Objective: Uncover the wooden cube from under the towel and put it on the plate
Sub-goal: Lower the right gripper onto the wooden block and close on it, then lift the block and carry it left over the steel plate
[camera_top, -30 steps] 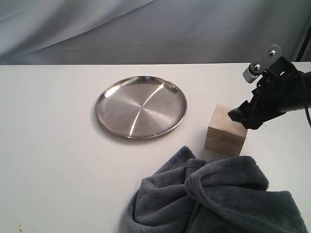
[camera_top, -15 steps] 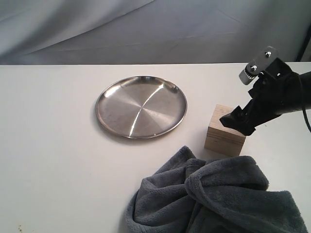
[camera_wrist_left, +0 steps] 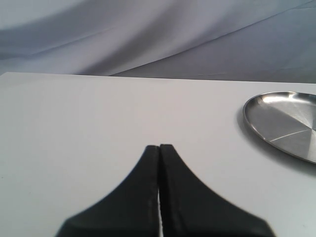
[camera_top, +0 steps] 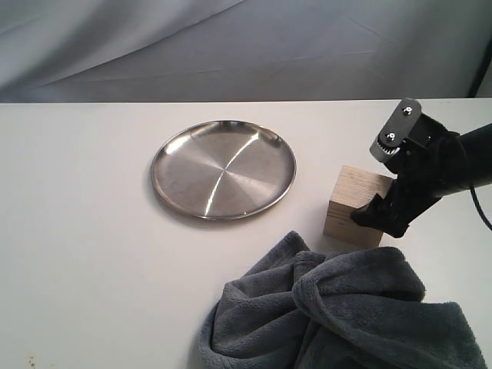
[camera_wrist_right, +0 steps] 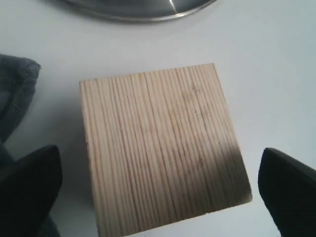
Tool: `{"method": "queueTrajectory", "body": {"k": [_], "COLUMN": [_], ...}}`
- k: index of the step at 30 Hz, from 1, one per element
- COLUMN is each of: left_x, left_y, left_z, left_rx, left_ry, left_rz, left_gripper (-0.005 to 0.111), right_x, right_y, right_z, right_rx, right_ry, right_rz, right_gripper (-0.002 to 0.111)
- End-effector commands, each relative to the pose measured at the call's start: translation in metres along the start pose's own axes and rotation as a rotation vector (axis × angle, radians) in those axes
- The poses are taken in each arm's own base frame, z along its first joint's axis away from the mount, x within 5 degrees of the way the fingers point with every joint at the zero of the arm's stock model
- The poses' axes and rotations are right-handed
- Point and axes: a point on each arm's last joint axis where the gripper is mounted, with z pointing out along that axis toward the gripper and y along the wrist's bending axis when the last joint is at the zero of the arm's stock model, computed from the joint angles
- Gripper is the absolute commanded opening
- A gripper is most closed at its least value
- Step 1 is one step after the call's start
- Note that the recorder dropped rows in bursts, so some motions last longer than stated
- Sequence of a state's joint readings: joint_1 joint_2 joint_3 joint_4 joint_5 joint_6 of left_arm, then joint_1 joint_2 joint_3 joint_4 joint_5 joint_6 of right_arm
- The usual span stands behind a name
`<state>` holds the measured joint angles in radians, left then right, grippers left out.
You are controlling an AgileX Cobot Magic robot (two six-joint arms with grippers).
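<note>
The wooden cube stands uncovered on the white table, between the steel plate and the crumpled blue-grey towel. My right gripper is low at the cube's right side. In the right wrist view the gripper is open, with one dark finger on each side of the cube and a gap to both. The plate's rim and a towel fold show at that view's edges. My left gripper is shut with nothing in it, over bare table beside the plate.
The towel lies heaped at the front right, close to the cube's near side. A grey cloth backdrop hangs behind the table's far edge. The left arm does not show in the exterior view.
My right gripper has come down and to the left, from above the cube's right edge to level with the cube. Cube, plate and towel have not moved.
</note>
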<state>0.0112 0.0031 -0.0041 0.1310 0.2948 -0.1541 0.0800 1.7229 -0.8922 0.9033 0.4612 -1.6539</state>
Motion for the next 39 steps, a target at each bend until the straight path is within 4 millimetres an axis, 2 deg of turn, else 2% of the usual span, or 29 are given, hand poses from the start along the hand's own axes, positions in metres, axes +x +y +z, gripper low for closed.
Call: {"method": "queueTrajectory", "body": {"k": [1,6,12,22,24,25,31,34,35,39], "left_x": [0.001,0.001,0.001,0.001,0.001,0.001,0.001,0.001,0.001,0.001], "left_y": [0.000,0.000,0.000,0.000,0.000,0.000,0.000,0.000,0.000,0.000], "left_z": [0.000,0.000,0.000,0.000,0.000,0.000,0.000,0.000,0.000,0.000], "left_rx": [0.006,0.006,0.006,0.006,0.006,0.006,0.006,0.006,0.006,0.006], "left_ry": [-0.006,-0.006,-0.006,-0.006,-0.006,-0.006,-0.006,-0.006,-0.006,-0.006], "left_rz": [0.000,0.000,0.000,0.000,0.000,0.000,0.000,0.000,0.000,0.000], "left_gripper": [0.000,0.000,0.000,0.000,0.000,0.000,0.000,0.000,0.000,0.000], "right_x": [0.005,0.002,0.008,-0.012,-0.014,-0.016,-0.016,-0.017,-0.018,-0.028], "right_y": [-0.006,-0.008,-0.006,0.005,0.006,0.007,0.009,0.008,0.008,0.004], "right_z": [0.010,0.016,0.035,0.040,0.041,0.042,0.042,0.041,0.039,0.024], "right_rx": [0.041,0.006,-0.054,0.014,0.032,0.035,0.028,0.030,0.036,0.097], "right_ry": [0.028,0.022,0.042,0.013,0.012,0.012,0.011,0.008,0.004,-0.041], "right_rz": [-0.036,-0.037,0.002,0.016,0.032,0.023,0.022,0.021,0.019,0.031], "right_gripper": [0.105,0.105,0.105,0.102,0.094,0.087,0.029,0.005,0.000,0.000]}}
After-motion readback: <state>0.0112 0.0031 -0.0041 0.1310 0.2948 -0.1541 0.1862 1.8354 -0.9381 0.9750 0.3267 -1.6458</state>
